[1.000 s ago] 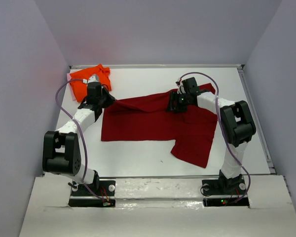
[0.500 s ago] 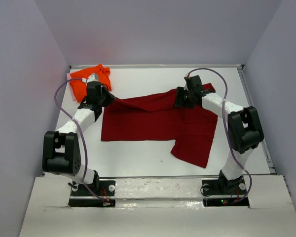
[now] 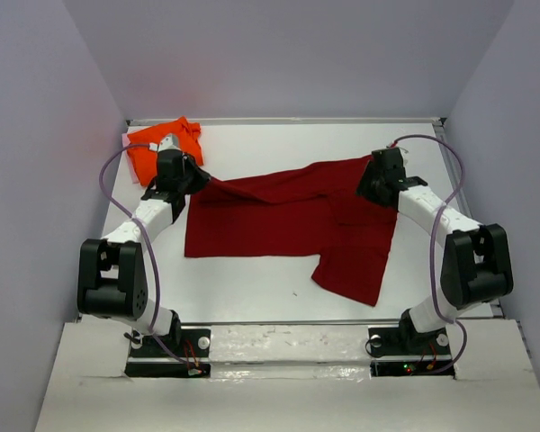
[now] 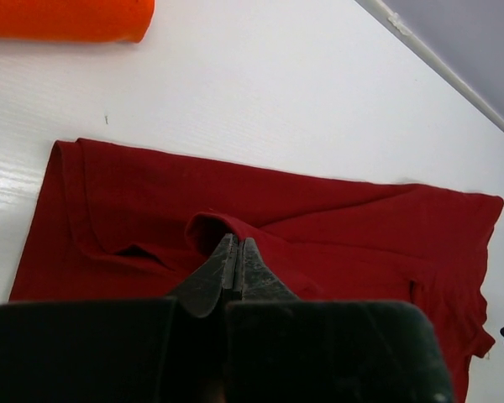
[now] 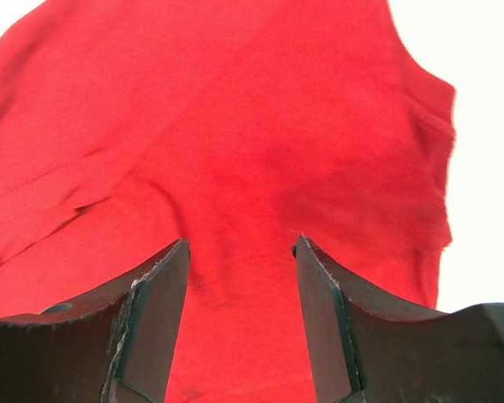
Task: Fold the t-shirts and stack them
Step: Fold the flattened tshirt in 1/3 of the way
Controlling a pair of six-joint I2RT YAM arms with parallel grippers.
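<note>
The dark red t-shirt (image 3: 279, 216) lies spread across the middle of the table, with a sleeve flap hanging toward the near right. My left gripper (image 3: 198, 177) is shut on a raised fold at its far-left corner; the cloth humps round the closed gripper (image 4: 235, 243) in the left wrist view. My right gripper (image 3: 369, 186) hovers open over the shirt's far-right corner. In the right wrist view only red cloth (image 5: 235, 126) lies beneath that gripper (image 5: 239, 248), nothing between its fingers. The orange t-shirt (image 3: 162, 144) sits folded in the far-left corner, its edge (image 4: 67, 18) visible in the left wrist view.
A raised rail (image 3: 288, 121) runs along the table's far edge and another down the right side (image 3: 466, 225). Grey walls close in on three sides. Purple cables loop above both arms. Bare white table (image 3: 252, 279) shows between the shirt and the arm bases.
My right gripper has travelled right along the red shirt's far edge, from near its middle to the far-right corner, staying open. The left gripper has held its grip in place.
</note>
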